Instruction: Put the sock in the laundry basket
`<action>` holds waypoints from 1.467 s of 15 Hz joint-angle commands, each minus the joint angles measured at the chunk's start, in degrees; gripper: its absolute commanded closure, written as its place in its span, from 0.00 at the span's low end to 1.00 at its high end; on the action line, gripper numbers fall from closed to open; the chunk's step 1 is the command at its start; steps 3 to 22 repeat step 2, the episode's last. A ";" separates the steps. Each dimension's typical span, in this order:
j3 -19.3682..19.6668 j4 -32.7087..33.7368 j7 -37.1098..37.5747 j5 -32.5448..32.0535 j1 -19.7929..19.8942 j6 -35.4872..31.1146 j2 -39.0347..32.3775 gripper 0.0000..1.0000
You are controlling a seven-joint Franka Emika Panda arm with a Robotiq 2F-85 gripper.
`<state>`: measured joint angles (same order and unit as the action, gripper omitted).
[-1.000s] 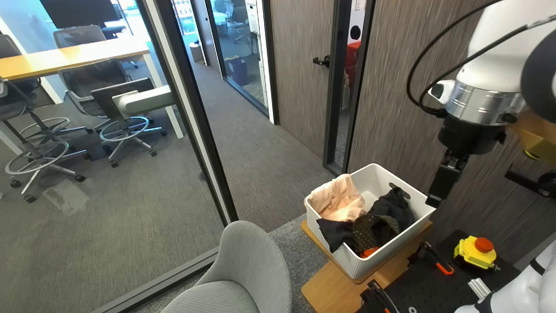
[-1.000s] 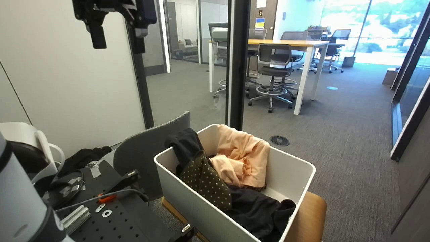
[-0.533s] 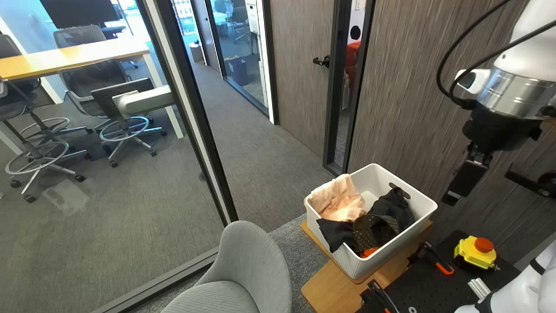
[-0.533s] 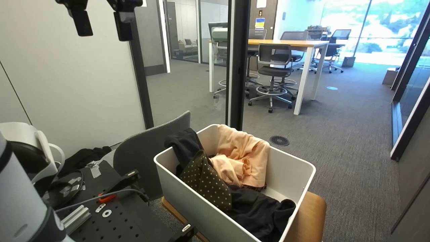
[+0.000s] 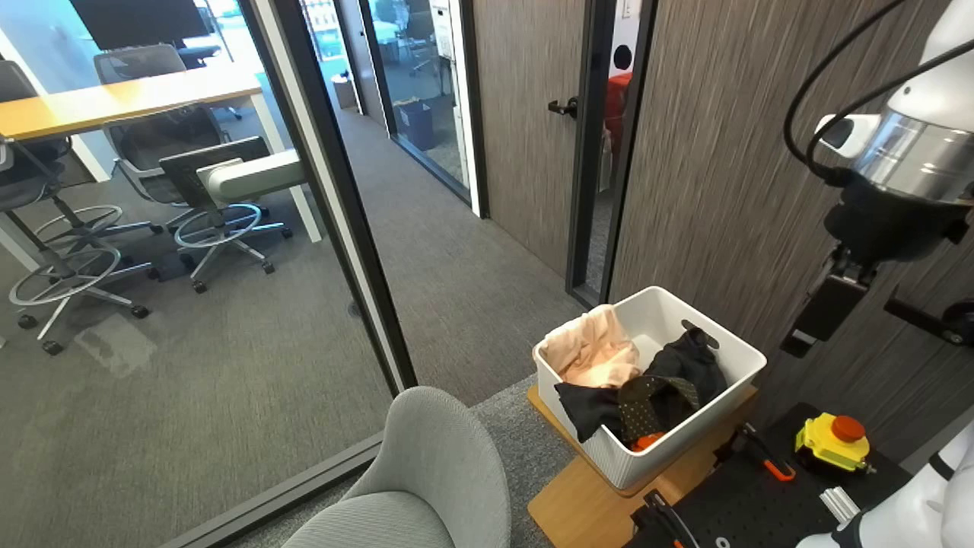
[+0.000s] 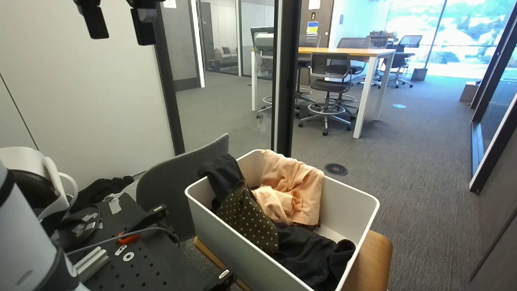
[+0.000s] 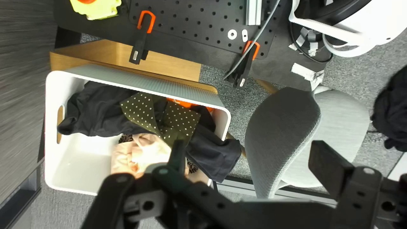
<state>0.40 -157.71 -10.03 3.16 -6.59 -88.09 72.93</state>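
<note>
Hovering well apart from white laundry basket (image 6: 347, 210), hand (image 6: 122, 39) unclasped, fingers (image 6: 144, 33) spread wide. Dotted olive sock (image 6: 250, 226) inside basket, over black clothing (image 6: 311, 250), touching peach cloth (image 6: 288, 190). In both exterior views, peach cloth and some black clothing draped over basket edge. Black counter (image 7: 197, 51) just beside basket, clamps (image 7: 140, 44) along it. Gray chair (image 5: 449, 449) near.
</note>
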 commanded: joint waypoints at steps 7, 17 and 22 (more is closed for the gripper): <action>0.11 0.09 0.22 -0.06 0.01 0.09 0.03 0.00; 0.11 0.09 0.22 -0.06 0.01 0.09 0.03 0.00; 0.11 0.09 0.22 -0.06 0.01 0.09 0.03 0.00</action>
